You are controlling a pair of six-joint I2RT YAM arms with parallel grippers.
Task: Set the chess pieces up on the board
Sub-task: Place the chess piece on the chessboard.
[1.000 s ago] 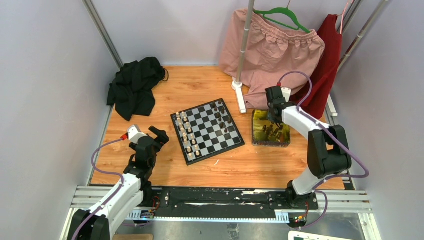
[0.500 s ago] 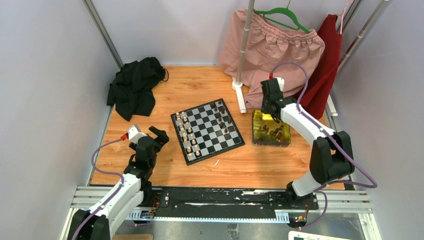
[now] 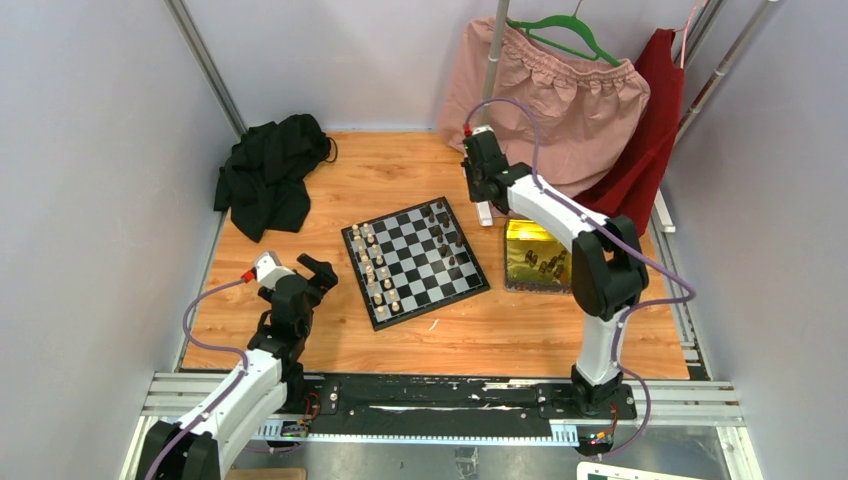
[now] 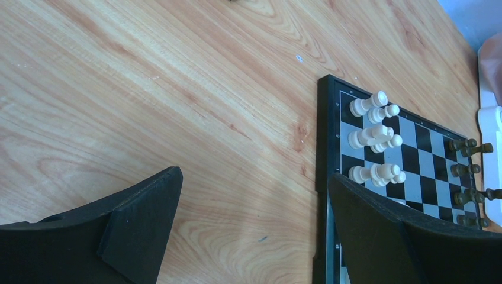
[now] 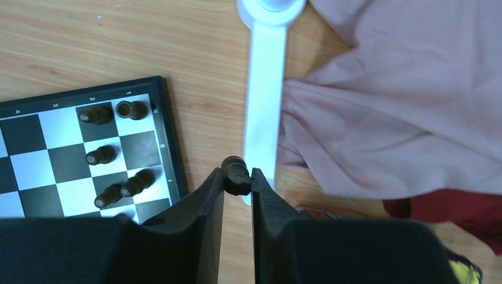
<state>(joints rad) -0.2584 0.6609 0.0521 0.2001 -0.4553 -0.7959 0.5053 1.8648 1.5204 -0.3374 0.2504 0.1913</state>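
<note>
The black-and-white chessboard [image 3: 414,260] lies mid-table, with cream pieces [image 3: 372,270] along its left side and dark brown pieces [image 3: 444,232] along its right. My right gripper [image 3: 482,192] hovers just past the board's far right corner. In the right wrist view it [image 5: 238,177] is shut on a dark brown chess piece [image 5: 234,173], next to the board's edge [image 5: 171,148]. More dark pieces [image 3: 548,262] lie in the yellow tin [image 3: 540,258]. My left gripper [image 3: 312,275] is open and empty left of the board, above bare wood [image 4: 254,225]; cream pieces [image 4: 373,137] show in its view.
A black cloth [image 3: 270,175] is heaped at the back left. A white rack pole and foot [image 3: 482,190] stand behind the board. A pink garment [image 3: 560,110] and a red one [image 3: 645,150] hang at the back right.
My right gripper rose from the yellow tin and swung left to the board's far right corner, carrying a dark piece. The left arm has not moved.
</note>
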